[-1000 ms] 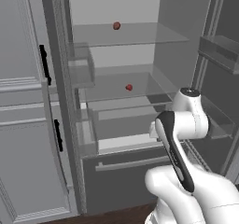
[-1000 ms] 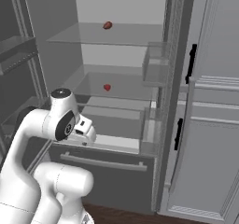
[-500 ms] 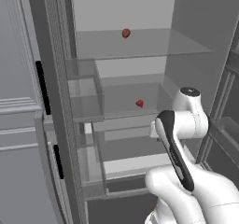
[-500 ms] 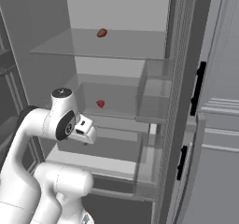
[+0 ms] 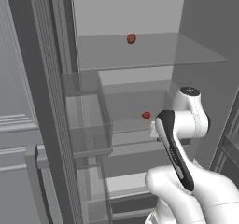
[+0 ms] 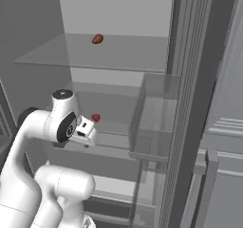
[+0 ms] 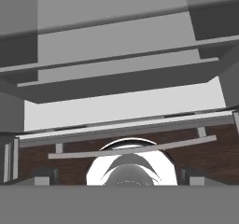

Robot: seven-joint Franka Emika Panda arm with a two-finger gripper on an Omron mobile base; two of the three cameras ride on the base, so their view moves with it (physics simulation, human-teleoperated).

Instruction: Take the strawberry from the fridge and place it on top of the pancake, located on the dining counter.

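The fridge (image 5: 44, 101) stands open in front of me, with pale walls and glass shelves. The strawberry (image 5: 146, 115), tiny and bright red, lies on the middle glass shelf (image 6: 96, 118). My gripper (image 6: 86, 132) hangs folded at the arm's end, just in front of and slightly below the berry, apart from it. In the hand view its dark fingertips (image 7: 44, 175) sit wide apart at the bottom, open, with nothing between them, looking down at the lower shelves and drawer. The pancake and the dining counter are out of view.
A duller brownish-red lump (image 5: 131, 38) lies on the upper glass shelf (image 6: 97, 38). A clear bin (image 5: 86, 120) juts out beside the shelves (image 6: 153, 122). Light grey panelled cabinets (image 6: 228, 127) flank the fridge. Dark wood floor (image 7: 205, 148) shows below.
The whole picture has grown and shifted: the base has driven closer to the fridge, so the shelves and both red things look larger. The arm keeps the same folded pose.
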